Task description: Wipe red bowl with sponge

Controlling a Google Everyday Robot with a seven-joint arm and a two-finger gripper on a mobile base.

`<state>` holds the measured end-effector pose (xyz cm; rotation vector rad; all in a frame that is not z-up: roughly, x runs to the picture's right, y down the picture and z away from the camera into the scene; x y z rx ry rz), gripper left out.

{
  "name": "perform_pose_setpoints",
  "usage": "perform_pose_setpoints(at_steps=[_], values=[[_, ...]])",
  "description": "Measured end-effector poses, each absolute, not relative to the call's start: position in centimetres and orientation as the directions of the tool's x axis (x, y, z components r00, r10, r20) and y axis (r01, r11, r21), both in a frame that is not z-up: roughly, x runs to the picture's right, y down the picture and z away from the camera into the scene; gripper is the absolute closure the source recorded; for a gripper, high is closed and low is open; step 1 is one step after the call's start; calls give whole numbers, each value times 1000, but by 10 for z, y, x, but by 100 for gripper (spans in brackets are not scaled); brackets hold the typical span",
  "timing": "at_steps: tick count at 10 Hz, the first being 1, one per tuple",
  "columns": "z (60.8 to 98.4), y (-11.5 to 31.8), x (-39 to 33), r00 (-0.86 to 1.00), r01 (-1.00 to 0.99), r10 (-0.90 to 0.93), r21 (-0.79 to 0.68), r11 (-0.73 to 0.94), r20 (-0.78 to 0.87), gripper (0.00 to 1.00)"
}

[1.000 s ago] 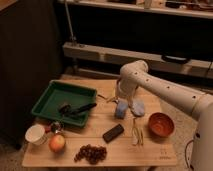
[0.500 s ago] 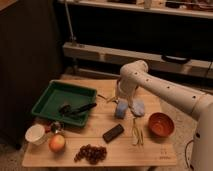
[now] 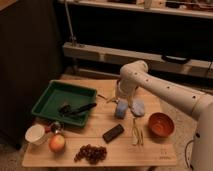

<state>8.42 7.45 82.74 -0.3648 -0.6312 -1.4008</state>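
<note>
We see the hand, fingers apart, above the bare table top, its long axis running toward us; the red bowl lies farther off.

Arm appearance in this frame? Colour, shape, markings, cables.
The arm is glossy white, built of thick rounded tube segments with a bulbous joint at the bend. Small dark dots run in a row along the long link. No loose cables show. The gripper, at the arm's lower end above the bare table top, looks pale like the arm; finer detail is too dim to describe.
</note>
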Motion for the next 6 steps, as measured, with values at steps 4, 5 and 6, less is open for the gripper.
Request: perform_pose_setpoints(at_steps=[4, 5, 6], values=[[827, 79, 86, 70, 985, -785, 82, 152, 615, 20], [830, 83, 82, 76, 986, -780, 71, 152, 621, 20], [832, 85, 86, 83, 986, -779, 61, 154, 622, 20]])
